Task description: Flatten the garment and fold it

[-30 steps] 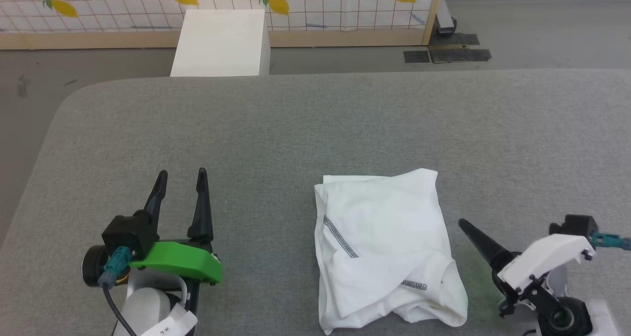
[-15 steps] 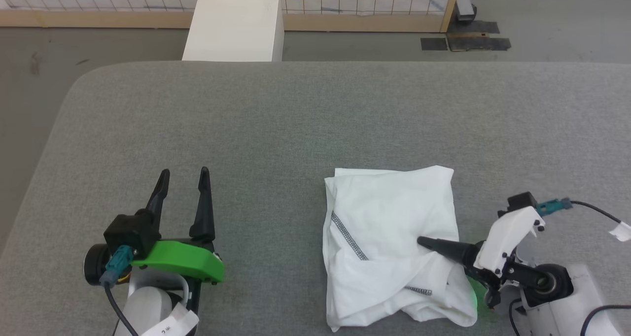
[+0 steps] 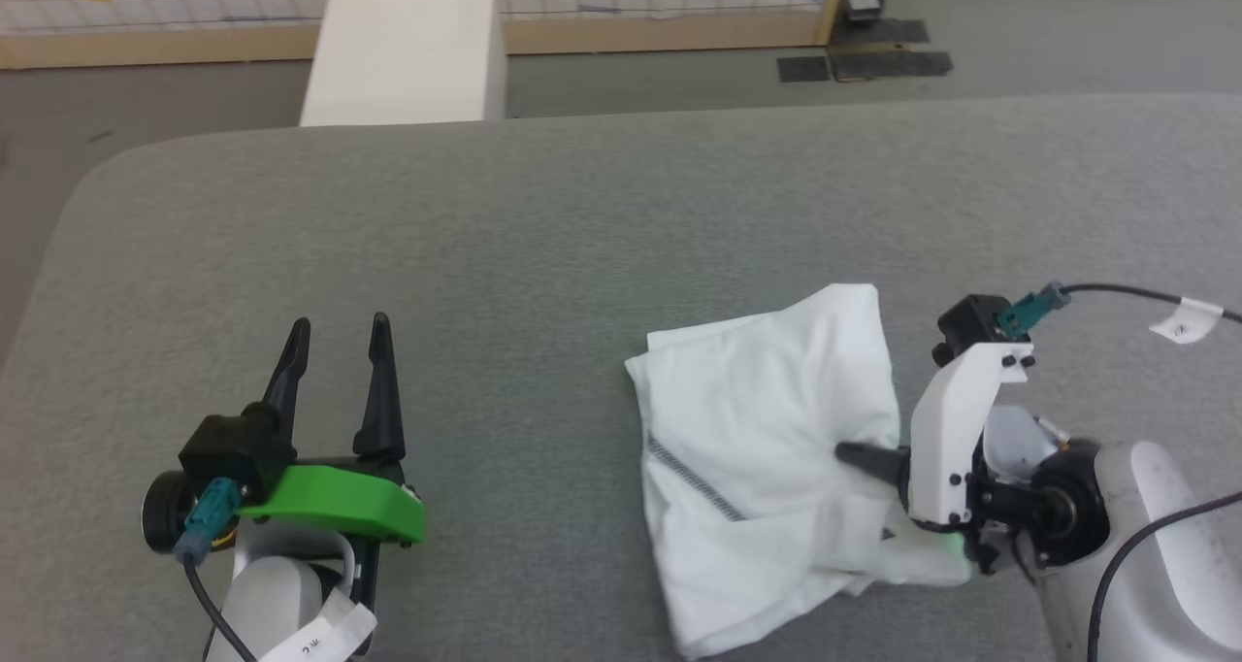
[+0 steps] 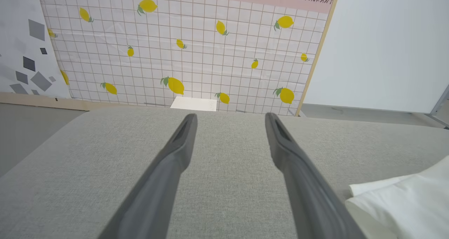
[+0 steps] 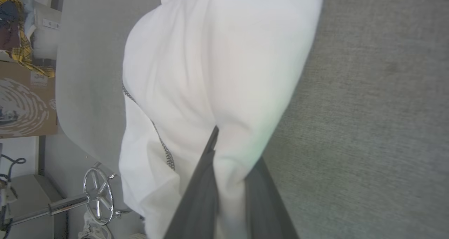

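Garment (image 3: 767,429) is bunched near the front edge of the bench (image 3: 582,235), right of centre, with its long axis roughly front-to-back. Right hand (image 3: 849,453) enters from its right side, fingers pointing toward the left edge, pinched on a fold of cloth. Left hand (image 3: 335,337) is spread wide, empty, well apart near the front-left corner. Right arm is nearer, so spreading likely starts there.

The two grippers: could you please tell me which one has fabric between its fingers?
The right gripper: it pinches a fold of the garment, while the left gripper stands open over the bare grey surface.
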